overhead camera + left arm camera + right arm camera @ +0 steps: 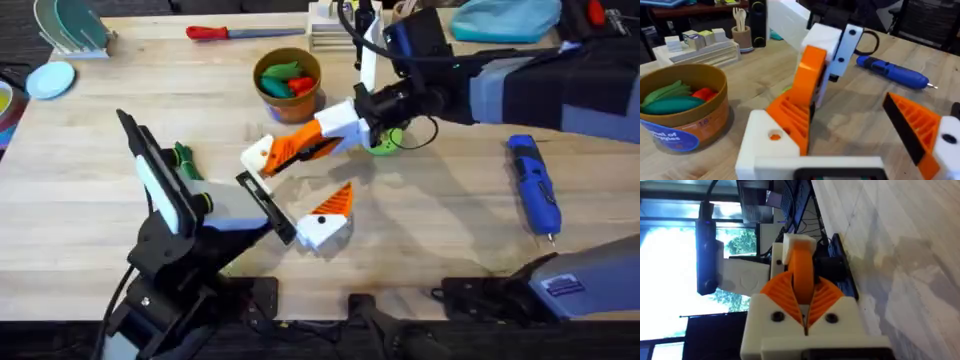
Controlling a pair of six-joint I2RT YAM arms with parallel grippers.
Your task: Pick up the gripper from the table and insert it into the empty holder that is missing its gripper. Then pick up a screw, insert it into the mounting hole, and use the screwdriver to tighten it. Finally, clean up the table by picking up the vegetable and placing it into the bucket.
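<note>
My right gripper (318, 140) reaches in from the right and is shut on the orange gripper tip (284, 157). The tip's far end meets the white holder (256, 152) on my left arm's jaw rail. In the left wrist view the orange tip (790, 117) sits against the holder (765, 145). My left gripper (300, 180) is open, and its other finger (338, 203) carries an orange tip. The blue screwdriver (531, 185) lies at the right. A dark-green vegetable (182, 157) lies just behind my left gripper. The bucket (288, 95) stands at the back.
The bucket holds green and red toy vegetables. A red-handled tool (215, 32) lies at the far edge. A lime-green ring (386, 144) sits under my right gripper. A dish rack (70, 28) and a blue lid (50, 80) are at the far left.
</note>
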